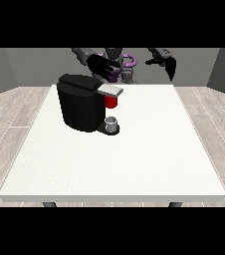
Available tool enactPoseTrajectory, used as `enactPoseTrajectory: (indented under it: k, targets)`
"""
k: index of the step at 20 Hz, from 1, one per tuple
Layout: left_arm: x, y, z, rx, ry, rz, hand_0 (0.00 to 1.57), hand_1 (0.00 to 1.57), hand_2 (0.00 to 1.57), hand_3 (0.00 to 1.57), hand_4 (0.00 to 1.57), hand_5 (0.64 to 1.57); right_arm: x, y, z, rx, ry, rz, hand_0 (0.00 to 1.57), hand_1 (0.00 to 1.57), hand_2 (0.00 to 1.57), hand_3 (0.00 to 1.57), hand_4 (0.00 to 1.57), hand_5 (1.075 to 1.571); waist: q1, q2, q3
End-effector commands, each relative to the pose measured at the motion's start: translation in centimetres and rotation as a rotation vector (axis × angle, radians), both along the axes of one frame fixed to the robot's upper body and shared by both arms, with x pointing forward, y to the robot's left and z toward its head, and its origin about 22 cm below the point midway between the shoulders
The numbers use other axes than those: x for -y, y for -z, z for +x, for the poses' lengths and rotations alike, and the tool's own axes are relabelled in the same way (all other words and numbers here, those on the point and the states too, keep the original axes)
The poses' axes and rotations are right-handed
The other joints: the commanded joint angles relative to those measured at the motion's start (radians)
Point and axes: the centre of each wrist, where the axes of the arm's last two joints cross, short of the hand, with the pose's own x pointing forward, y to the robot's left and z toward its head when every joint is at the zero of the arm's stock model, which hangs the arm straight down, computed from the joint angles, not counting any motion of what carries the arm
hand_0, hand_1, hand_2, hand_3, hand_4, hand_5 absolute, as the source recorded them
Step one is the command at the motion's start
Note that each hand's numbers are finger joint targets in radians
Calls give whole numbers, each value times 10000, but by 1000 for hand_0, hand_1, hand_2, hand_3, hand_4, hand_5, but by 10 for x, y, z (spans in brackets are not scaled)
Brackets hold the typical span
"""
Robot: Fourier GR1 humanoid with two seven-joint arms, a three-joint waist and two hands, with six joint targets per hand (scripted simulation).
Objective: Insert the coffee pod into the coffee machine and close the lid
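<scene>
The black coffee machine (80, 105) stands left of centre on the white table (149, 159), its grey lid (110, 90) lying nearly flat over something red, likely the coffee pod (111, 102), so little seems left. The hand at the view's left (101, 66) hovers spread above the lid; the hand at the view's right (168, 63) hangs relaxed at upper right

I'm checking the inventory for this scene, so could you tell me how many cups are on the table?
1: a small grey cup stands on the coffee machine base, under its red part. The machine's body could hide others behind it.
</scene>
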Motion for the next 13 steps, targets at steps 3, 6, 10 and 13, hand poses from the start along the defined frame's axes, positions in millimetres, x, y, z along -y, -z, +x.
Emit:
enactPoseTrajectory:
  k: [3,6,10,13]
  targets:
    - [-4,23,-13,-307,-426,-44,0,0,0,0,165,1571,-24,19,-18,-87,-1122,688,0,0,0,0,67,1571,-570,-726,0]
    - [29,29,-19,-137,-177,-359,0,0,0,0,245,1571,-26,48,-33,-19,-1577,964,0,0,0,0,259,1571,-590,-842,3]
    - [15,53,-33,-878,-479,-351,0,0,0,0,192,1571,-24,67,-59,-1060,-1526,2372,0,0,0,0,286,1571,-950,-1705,2]
    - [1,52,-28,-950,-899,-234,0,0,0,0,192,1571,-23,108,-96,-1340,-912,2866,0,0,0,0,157,1571,-1407,-1780,4]
